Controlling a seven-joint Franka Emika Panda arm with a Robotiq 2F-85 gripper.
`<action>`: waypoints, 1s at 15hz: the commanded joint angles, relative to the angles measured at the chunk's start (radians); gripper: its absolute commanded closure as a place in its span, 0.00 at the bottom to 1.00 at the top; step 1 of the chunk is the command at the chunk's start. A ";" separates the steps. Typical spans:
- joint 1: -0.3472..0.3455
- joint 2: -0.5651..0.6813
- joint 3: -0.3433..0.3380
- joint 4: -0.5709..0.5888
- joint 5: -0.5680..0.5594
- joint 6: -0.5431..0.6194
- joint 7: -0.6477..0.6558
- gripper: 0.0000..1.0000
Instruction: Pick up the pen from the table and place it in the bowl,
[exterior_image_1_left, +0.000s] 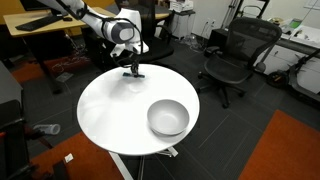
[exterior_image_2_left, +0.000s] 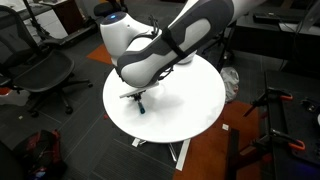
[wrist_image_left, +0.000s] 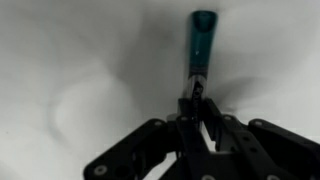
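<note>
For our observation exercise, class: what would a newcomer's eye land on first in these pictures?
The big white-and-black robot arm looms over the round white table. Its claw appears shut on the middle of a teal pen at the tabletop, and a pale bowl sits empty, apart from it.

Bare table lies open all round the gripper and its pinched pen. The bowl stands well apart from it.

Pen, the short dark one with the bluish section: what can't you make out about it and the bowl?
Short dark bluish pen: middle hidden between fingers of the black gripper in the wrist view; too small in both exterior views.
Deep grey-white bowl: apparently behind the white arm in an exterior view; outside the wrist view.
</note>
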 joint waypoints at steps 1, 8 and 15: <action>-0.005 0.000 0.003 0.024 0.003 -0.031 -0.016 0.97; -0.026 -0.219 -0.028 -0.214 -0.025 0.005 -0.089 0.95; -0.089 -0.518 -0.098 -0.493 -0.050 0.047 -0.127 0.95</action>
